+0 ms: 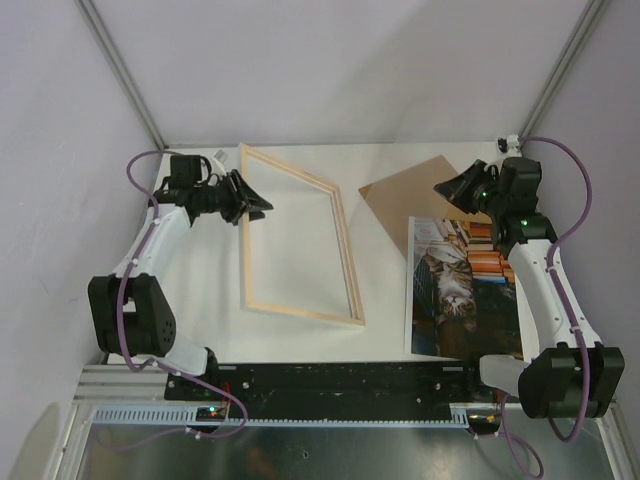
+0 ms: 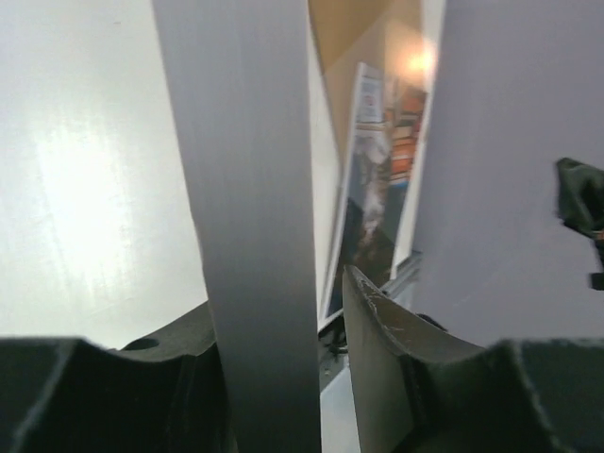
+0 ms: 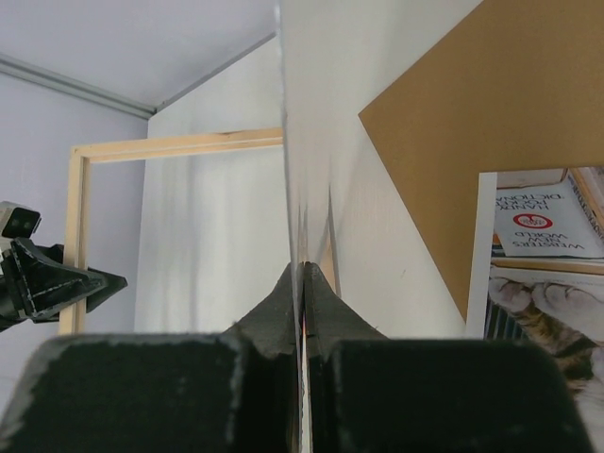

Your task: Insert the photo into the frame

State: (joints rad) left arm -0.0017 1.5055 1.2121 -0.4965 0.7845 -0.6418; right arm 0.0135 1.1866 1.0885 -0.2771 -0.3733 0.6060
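One frame (image 1: pixel 244 260) is tilted pale-wood side up, its left side raised off the counter (image 1: pixel 385 280). Its long axis runs away from the arm bases and is skewed slightly. Its left rail is straddled near the far end by the left pincer (image 1: pixel 262 205). In the left wrist view the rail is seen passing between the part-spread fingers (image 2: pixel 377 359), with a sliver of gap beside one of them. The rail is held up by the pincer.

One photo (image 1: pixel 462 290) is laid flat just base-ward of the right pincer (image 1: pixel 442 190), well apart from the left one. Its long axis is also set near to far, and the cat's head is turned toward the bases.

The right pincer's jaws are pressed fully together. A thin pale edge is seen running away from its tips, and what that is cannot be told.

One brown backing board (image 1: pixel 415 190) is found beneath the right pincer. Its near corner is overlapped by the photo's far end. Bare counter is left between frame and photo.
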